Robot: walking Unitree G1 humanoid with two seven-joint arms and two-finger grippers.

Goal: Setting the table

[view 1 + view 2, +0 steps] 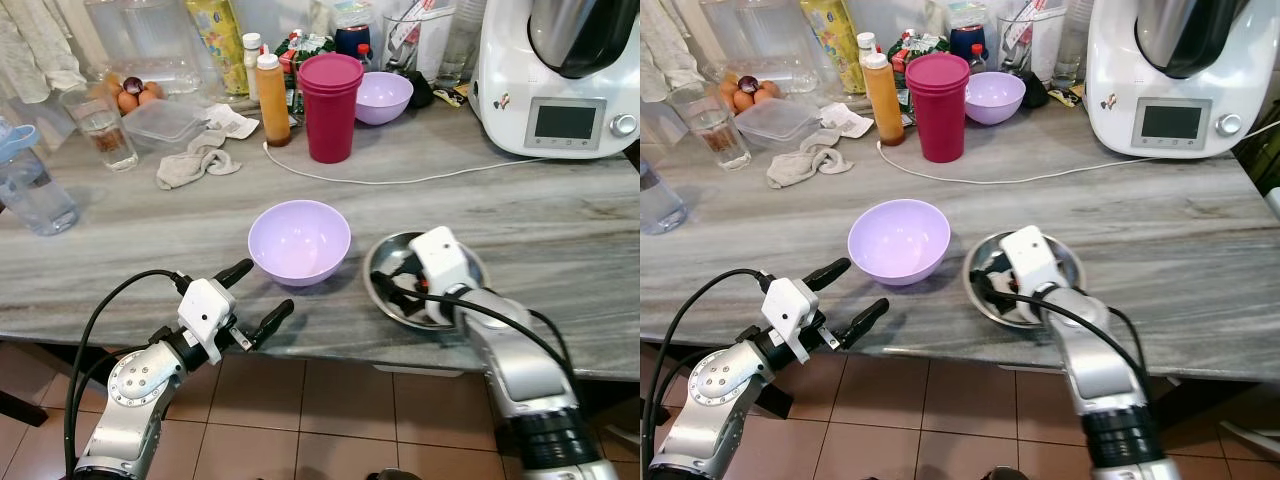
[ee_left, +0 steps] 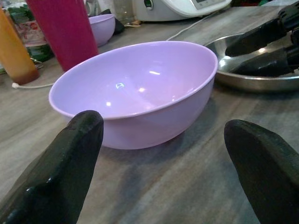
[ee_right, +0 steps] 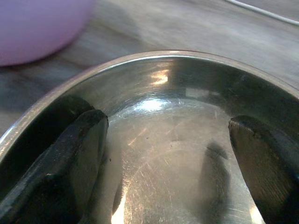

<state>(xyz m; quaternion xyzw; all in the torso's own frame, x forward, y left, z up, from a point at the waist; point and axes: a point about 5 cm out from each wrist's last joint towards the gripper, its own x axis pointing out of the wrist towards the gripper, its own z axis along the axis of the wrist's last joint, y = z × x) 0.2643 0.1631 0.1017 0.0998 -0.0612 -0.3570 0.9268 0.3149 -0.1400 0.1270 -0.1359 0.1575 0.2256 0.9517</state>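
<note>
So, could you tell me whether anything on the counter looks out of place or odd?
A crumpled grey cloth lies loose beside the glass of water, and a white cable trails across the counter. The lilac bowl and steel bowl sit upright.

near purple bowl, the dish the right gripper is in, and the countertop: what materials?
Purple bowl: likely plastic, smooth, soft highlights. Dish under the right gripper: metal, probably stainless, mirror-like reflections. Countertop: grey veined, stone or laminate, can't tell.

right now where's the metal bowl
The metal bowl sits near the counter's front edge, just right of the lilac bowl, with the right gripper inside it, fingers open.
</note>
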